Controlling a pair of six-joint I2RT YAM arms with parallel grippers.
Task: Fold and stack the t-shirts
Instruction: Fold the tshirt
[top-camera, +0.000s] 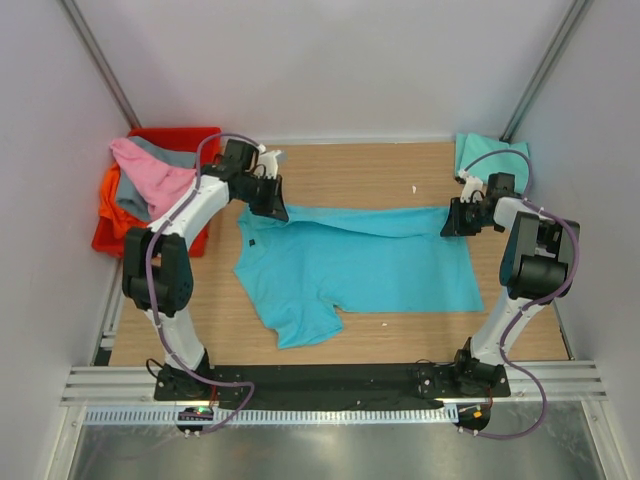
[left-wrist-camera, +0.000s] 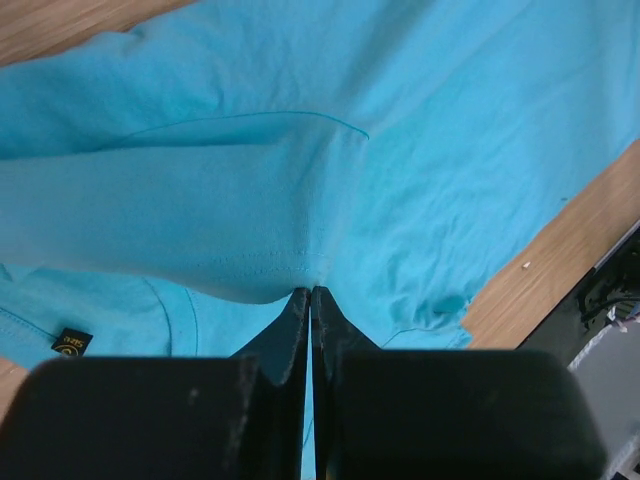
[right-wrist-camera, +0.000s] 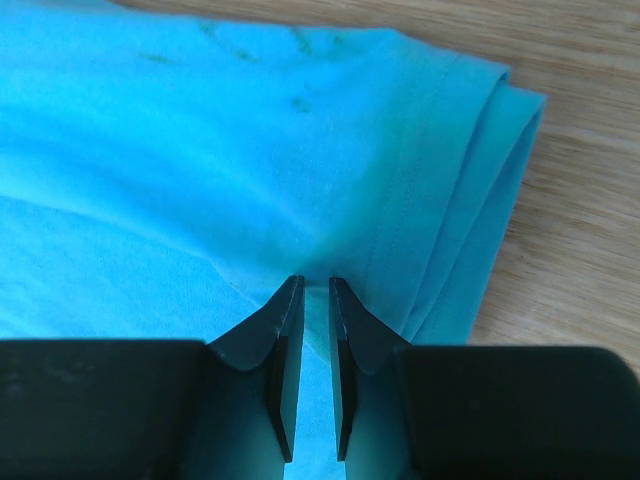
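— Most of the job is left, I'd say. Across the bench (top-camera: 350, 170) the turquoise t-shirt (top-camera: 360, 265) lies spread, with only its far edge turned over.
— And the others?
— In the red crate (top-camera: 105, 240), far left, heap the pink, grey and orange t-shirts (top-camera: 150, 180). A mint-teal t-shirt (top-camera: 487, 152) sits at the far right corner, seemingly finished.
— The arms?
— The left arm (top-camera: 190, 215) reaches to the turquoise shirt's far left corner, the right arm (top-camera: 530, 250) to its far right. The left jaws are pressed together on a pinch of cloth. The right jaws, narrowly apart, rest empty at the folded hem.
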